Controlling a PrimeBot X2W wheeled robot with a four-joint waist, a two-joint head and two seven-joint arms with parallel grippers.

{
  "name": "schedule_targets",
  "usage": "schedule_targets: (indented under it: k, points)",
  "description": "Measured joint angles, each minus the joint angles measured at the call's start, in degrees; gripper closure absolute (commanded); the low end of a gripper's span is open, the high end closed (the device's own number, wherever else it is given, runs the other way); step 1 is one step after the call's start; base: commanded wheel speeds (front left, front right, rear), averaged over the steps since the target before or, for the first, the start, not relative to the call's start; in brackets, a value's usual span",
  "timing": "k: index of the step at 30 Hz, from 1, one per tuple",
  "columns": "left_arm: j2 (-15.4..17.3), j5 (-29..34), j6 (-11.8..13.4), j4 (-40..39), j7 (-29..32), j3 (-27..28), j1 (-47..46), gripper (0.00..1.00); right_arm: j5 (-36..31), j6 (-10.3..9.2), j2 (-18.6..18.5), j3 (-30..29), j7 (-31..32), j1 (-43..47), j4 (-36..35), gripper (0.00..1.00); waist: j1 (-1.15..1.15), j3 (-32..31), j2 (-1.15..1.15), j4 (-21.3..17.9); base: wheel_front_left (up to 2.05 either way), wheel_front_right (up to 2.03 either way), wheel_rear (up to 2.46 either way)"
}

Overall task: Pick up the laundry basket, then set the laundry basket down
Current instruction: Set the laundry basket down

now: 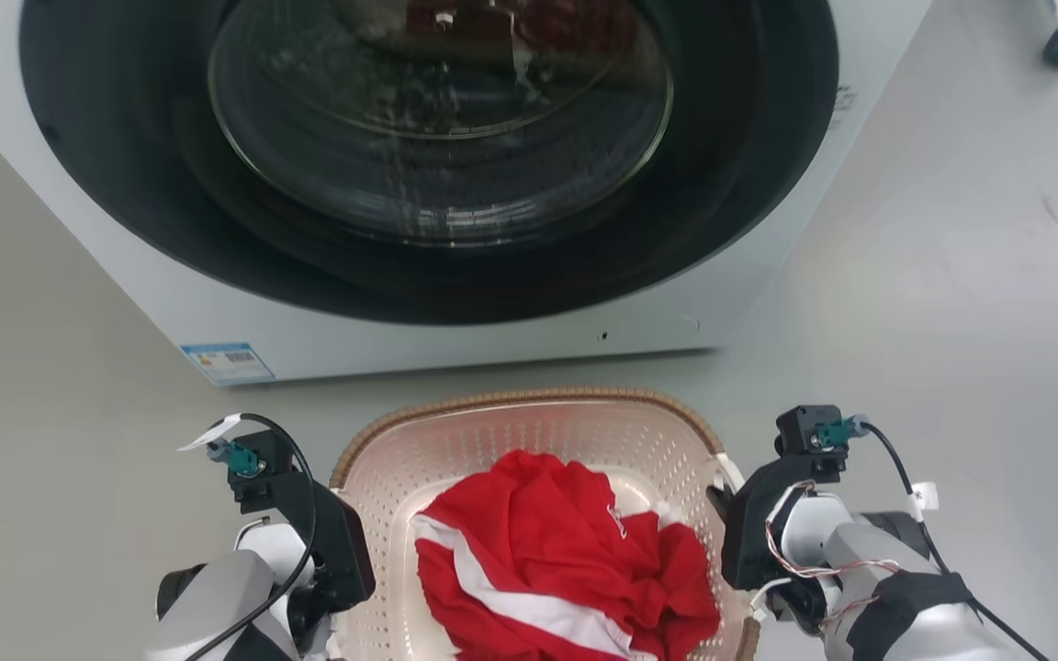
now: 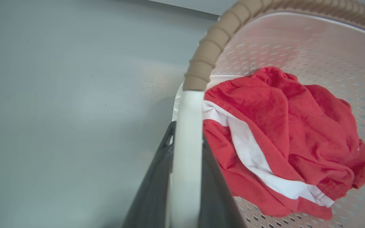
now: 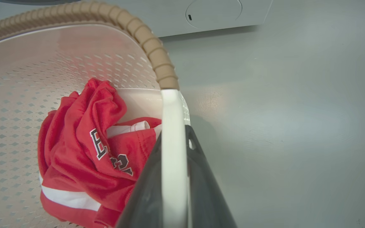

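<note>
Left gripper and right gripper clench the basket at its sides; it seems barely off the floor, so set-down remains.

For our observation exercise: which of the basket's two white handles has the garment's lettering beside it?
The handle in the right pincer; beside the left pincer's handle lies only plain red-and-white cloth.

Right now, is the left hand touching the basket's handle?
Touching. The left wrist view shows the left hand shut on the white handle. The handle runs between the dark fingers, flush against both, with no gap.
</note>
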Motion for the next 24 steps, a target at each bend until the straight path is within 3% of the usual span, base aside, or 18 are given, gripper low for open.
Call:
schedule_targets:
  k: [24]
  points:
    - [-0.14, 2.05, 0.91, -3.38, -13.11, -1.43, -5.29, 1.0, -3.52, -1.09, -1.24, 0.65, -10.89, -7.25, 0.41, 1.0, 0.0, 18.18, 0.0, 0.76, 0.0, 0.0, 0.0]
